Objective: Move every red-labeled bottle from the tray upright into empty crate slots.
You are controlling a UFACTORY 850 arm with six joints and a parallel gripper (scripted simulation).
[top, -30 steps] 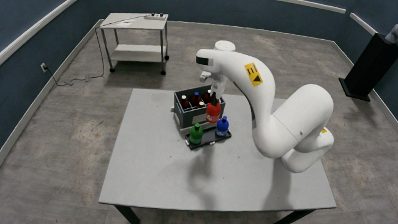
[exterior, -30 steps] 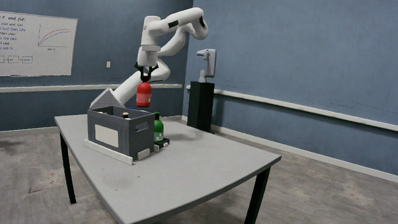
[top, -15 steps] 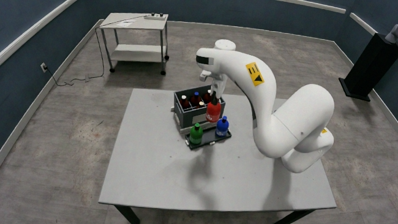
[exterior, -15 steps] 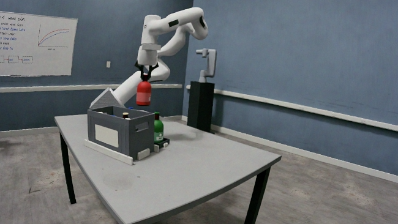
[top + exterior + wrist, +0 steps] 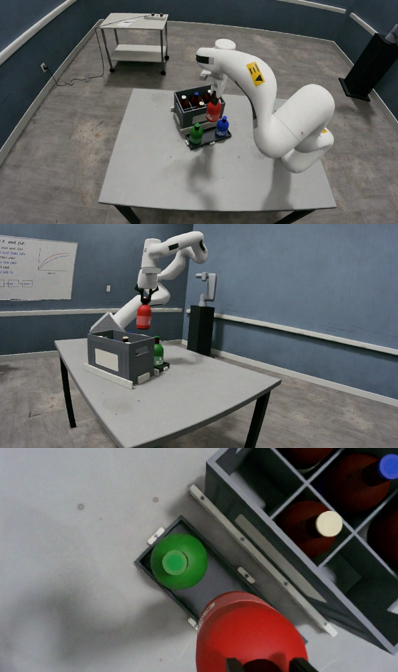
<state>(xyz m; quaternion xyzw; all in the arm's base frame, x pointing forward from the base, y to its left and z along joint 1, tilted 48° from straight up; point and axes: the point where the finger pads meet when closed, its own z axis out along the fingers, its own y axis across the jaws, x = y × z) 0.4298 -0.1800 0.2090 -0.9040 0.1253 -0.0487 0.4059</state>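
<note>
My gripper [image 5: 214, 95] is shut on the neck of the red-labeled bottle [image 5: 213, 111] and holds it upright in the air, above the tray [image 5: 208, 138] and beside the crate [image 5: 198, 109]. The bottle also shows in the exterior view [image 5: 143, 316], clear of the crate's rim, and fills the lower part of the wrist view [image 5: 250, 635]. A green bottle [image 5: 196, 134] and a blue bottle [image 5: 221, 126] stand on the tray. The crate holds several dark bottles [image 5: 312, 528]; an empty slot [image 5: 362, 580] shows at its near corner.
A white rail [image 5: 260, 555] runs along the crate's foot next to the tray. The arm's large body [image 5: 291, 122] stands on the table to the right. A metal cart [image 5: 136, 37] and a black pedestal [image 5: 365, 67] stand on the floor away from the table.
</note>
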